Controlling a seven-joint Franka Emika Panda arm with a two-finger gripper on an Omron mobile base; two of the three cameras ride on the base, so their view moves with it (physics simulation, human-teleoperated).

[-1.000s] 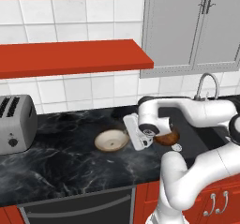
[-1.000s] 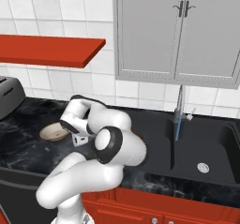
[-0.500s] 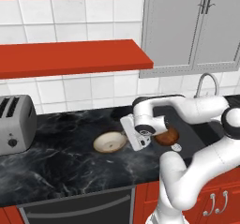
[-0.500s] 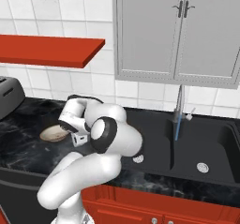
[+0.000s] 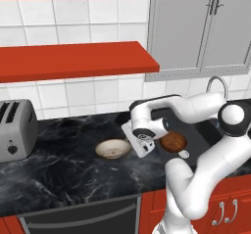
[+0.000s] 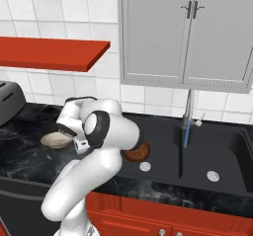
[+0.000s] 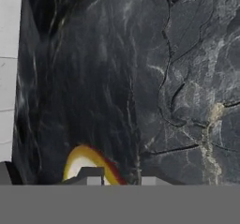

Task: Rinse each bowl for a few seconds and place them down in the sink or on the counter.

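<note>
The cream-white bowl (image 5: 112, 149) (image 6: 55, 140) rests on the black counter (image 5: 63, 172) left of the sink (image 6: 222, 148). My gripper (image 5: 129, 147) (image 6: 74, 142) is low at the bowl's right edge. In the hand view the bowl's tan rim (image 7: 82, 158) runs between the two fingertips of the gripper (image 7: 121, 176), whose jaws stand narrow around it. The reddish-brown bowl (image 5: 173, 141) (image 6: 139, 153) lies in the sink's left basin beside a round drain.
A silver toaster (image 5: 17, 130) (image 6: 9, 99) stands at the counter's left end. The gooseneck faucet (image 5: 218, 83) (image 6: 188, 109) rises behind the sink, with a thin blue stream of water (image 6: 186, 137) under its spout. Red shelves hang above the counter.
My hand has edged a little to the left over the counter, and the cream-white bowl has shifted slightly left with it. The reddish-brown bowl has stayed in the sink.
</note>
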